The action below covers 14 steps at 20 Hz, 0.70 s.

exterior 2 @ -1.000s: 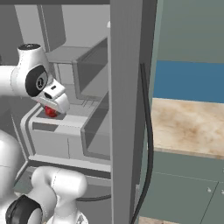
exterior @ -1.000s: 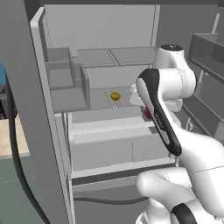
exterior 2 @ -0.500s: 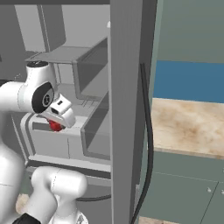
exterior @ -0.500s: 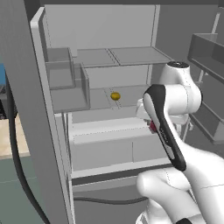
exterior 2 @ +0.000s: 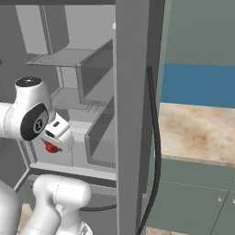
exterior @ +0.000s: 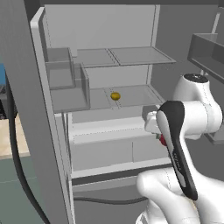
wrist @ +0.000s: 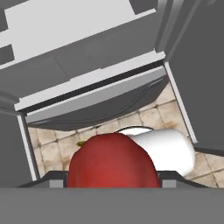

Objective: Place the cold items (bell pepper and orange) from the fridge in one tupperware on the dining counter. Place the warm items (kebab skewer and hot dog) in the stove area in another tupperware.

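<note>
A red bell pepper (wrist: 113, 161) is gripped between the jaws, which are seen closed on its sides in the hand view, and a sliver of it shows just under the wrist in the left base view (exterior: 162, 140) and the right base view (exterior 2: 50, 147). Beyond and above the jaws, the orange (exterior: 115, 96) is seen resting on a shelf (exterior: 131, 97) of the open fridge (exterior: 100, 30). Past the held pepper, the fridge's lower drawers (wrist: 78, 57) and a tiled floor (wrist: 144, 118) are seen.

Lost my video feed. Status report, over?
Gripper shut on red bell pepper, outside the open fridge. Orange on fridge shelf. Nothing blocking.
</note>
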### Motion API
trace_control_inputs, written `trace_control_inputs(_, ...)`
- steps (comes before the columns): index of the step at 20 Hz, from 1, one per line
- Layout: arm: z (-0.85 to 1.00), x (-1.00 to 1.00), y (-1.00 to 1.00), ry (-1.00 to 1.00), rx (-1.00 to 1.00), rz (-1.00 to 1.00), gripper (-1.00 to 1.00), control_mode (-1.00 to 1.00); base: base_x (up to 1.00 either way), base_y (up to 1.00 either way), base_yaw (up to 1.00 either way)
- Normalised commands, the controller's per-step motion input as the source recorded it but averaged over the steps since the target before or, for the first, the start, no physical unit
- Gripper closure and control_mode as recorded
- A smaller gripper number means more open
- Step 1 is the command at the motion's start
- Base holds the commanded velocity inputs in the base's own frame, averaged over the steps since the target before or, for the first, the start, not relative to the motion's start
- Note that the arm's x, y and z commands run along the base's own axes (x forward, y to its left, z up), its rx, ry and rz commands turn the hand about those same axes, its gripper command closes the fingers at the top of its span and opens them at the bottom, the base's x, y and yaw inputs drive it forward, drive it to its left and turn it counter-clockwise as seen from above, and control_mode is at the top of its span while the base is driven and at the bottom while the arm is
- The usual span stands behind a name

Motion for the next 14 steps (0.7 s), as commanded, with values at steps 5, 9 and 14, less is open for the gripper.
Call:
trace_control_inputs(5,0.0,0.0,0.0,0.0,0.0,0.0,1.0,-1.0,0.0,0.0,0.0)
trace_control_inputs(9,0.0,-0.01,0.0,0.0,0.0,0.0,1.0,-1.0,0.0,0.0,0.0)
trace_control_inputs(14,0.0,-0.05,0.0,0.0,0.0,0.0,1.0,1.0,-0.57,0.24,0.01)
